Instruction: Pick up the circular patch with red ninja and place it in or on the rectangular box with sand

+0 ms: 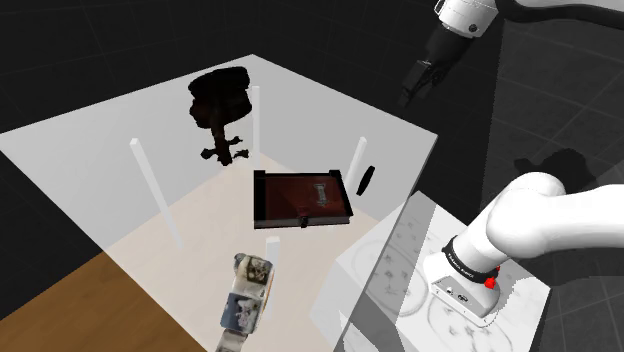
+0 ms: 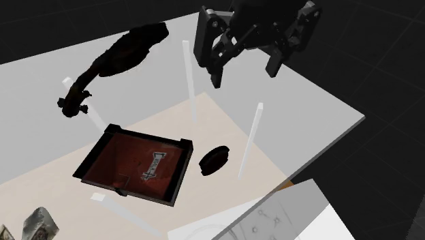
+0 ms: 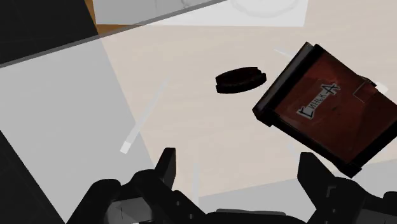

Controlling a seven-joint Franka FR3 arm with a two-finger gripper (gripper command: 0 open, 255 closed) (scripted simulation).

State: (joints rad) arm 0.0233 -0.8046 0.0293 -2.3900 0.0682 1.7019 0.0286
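One pale table (image 1: pixel 215 225) is seen, with a reddish, dark-rimmed box (image 2: pixel 136 166) laid on it. Well above the box, the black gripper (image 2: pixel 245 76) is held spread and empty. The small dark round patch (image 2: pixel 214 160) is found just beside the box, not touching it.

Setting: bare rendered room of a house, possibly a study. Evidence: dark violin with a pegged head; pale see-through table (image 1: pixel 90 150) on thin white legs (image 1: pixel 154 190); wood-plank floor (image 1: pixel 90 310) meeting a cream floor (image 1: pixel 205 225); black area beyond.
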